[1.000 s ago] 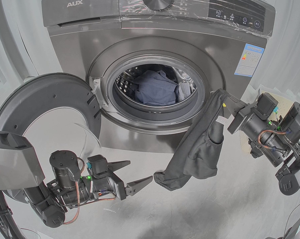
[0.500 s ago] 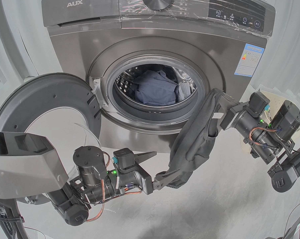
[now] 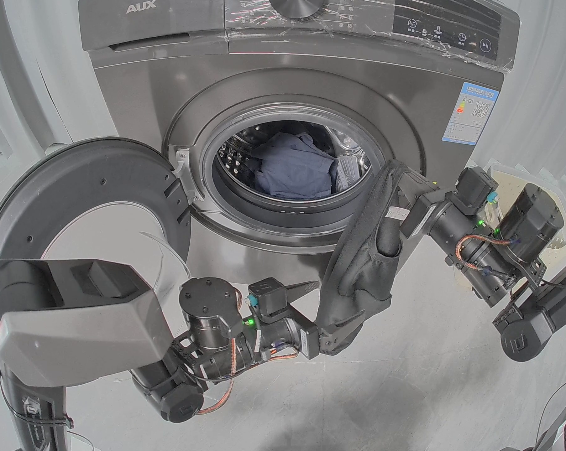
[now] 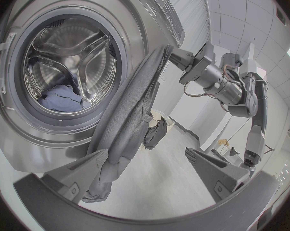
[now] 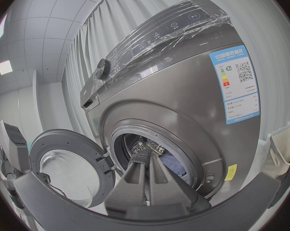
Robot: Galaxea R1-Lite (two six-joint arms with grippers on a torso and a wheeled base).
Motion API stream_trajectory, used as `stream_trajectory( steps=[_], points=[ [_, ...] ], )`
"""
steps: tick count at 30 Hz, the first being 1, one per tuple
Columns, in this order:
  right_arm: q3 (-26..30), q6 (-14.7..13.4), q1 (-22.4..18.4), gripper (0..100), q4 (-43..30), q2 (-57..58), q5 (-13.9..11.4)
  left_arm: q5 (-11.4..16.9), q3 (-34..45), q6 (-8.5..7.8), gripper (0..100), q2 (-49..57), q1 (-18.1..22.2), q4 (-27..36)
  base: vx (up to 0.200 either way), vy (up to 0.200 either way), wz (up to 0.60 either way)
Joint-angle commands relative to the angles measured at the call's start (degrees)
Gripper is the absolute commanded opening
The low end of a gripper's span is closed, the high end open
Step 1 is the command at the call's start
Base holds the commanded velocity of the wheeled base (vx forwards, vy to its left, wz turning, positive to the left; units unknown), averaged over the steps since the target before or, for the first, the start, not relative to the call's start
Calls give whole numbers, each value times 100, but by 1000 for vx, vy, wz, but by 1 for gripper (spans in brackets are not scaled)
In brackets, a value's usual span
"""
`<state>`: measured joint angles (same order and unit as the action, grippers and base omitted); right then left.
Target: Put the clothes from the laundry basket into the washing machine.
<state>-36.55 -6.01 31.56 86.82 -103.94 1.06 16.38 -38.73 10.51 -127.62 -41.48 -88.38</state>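
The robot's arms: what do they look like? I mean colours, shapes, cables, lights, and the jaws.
Both look alike. The left arm has a pale grey angular shell, then black cylindrical joints; the right arm shows the same black cylinders. A copper-coloured cable loops at each wrist, beside small green lights and a teal connector. The jaws are dark grey wedges tapering to points.

We note light lettering (image 3: 141,7) on the drawer front (image 3: 157,29) of the washing machine (image 3: 139,89). The control panel (image 3: 449,20) carries white icons with captions too small to read. A blue-bordered energy label (image 3: 470,113) shows coloured bars, a QR code (image 5: 244,70) and fine print. A yellow sticker (image 5: 230,172) sits low on the front. A white tag (image 3: 397,212) on the dark garment (image 3: 358,264) is illegible.
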Motion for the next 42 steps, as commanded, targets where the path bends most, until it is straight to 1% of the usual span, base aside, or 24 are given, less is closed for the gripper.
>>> stream_trajectory(
  steps=[1, 3, 4, 8, 10, 12, 13, 16, 23, 24, 32, 37, 40, 42],
  points=[
    [-19, -14, 96, 0, 1, -21, -1, -74, -513, 4, 100, -483, -53, 84, 0, 0, 0],
    [-10, -23, 96, 0, 10, -21, -9, -135, -618, -5, 100, -562, -53, 163, 0, 0, 0],
    [-10, -41, 96, 0, 10, -21, -9, -197, -706, -31, 100, -623, -53, 225, 0, 0, 0],
    [-19, -49, 105, 0, 10, -13, -9, -399, -1031, -40, 100, -843, -44, 295, 0, 0, 0],
    [-10, -49, 96, 0, 10, -13, -9, -584, -1251, -93, 100, -949, -26, 366, 0, 0, 0],
    [-2, -49, 105, 0, 10, -13, -9, -786, -1506, -198, 100, -1054, 9, 533, 0, 0, 0],
    [-2, -41, 105, 0, 10, -13, -9, -830, -1559, -225, 100, -1063, 9, 559, 0, 0, 0],
    [-2, -49, 131, 0, 10, -13, -9, -865, -1734, -269, 100, -1098, 18, 664, 0, 0, 0],
    [-2, -49, 140, 0, 10, -13, -9, -900, -1901, -277, 100, -1160, -35, 726, 0, 0, 0],
    [-2, -49, 140, 0, 10, -13, -9, -909, -1928, -277, 0, -1177, -35, 726, 0, 0, 0],
    [-10, -49, 131, 0, 19, -21, -9, -997, -2323, -277, 0, -1353, -44, 735, 0, 0, 0],
    [-2, -49, 131, 0, 19, -21, -9, -1006, -2350, -277, 0, -1335, -53, 717, 0, 0, 0],
    [7, -49, 78, 0, 19, -13, -9, -1006, -2077, -286, 0, -1133, -44, 647, 0, 0, 0],
    [7, -49, 52, 0, 19, -13, -9, -962, -1629, -330, 0, -808, -44, 629, 0, 0, 0]
  ],
)
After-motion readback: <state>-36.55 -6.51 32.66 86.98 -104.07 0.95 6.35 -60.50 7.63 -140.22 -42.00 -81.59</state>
